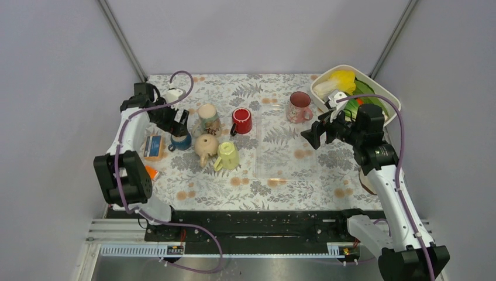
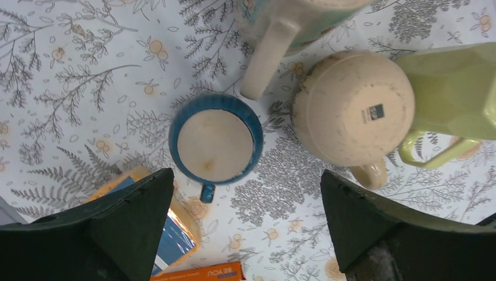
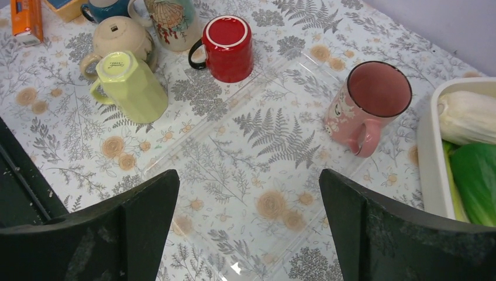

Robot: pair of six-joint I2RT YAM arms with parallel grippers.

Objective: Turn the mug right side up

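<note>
Standing mouth up near the far right corner of the desk, the pink mug with a white pattern is just beside the white tub of vegetables. The right pincer hangs near the mug, wide open, with nothing in it.

The left pincer is wide open too and holds nothing. It hangs above the upside-down blue mug near the left edge. Next to that mug are a cream mug, bottom up, and a yellow-green mug that the left wrist view cuts off. The red mug is bottom up as well.

The tall flowery mug is cut off in both wrist views, but the top view shows that it is bottom up. A blue and yellow box is partly hidden behind a pincer finger. The picture edge cuts off the orange packet.
</note>
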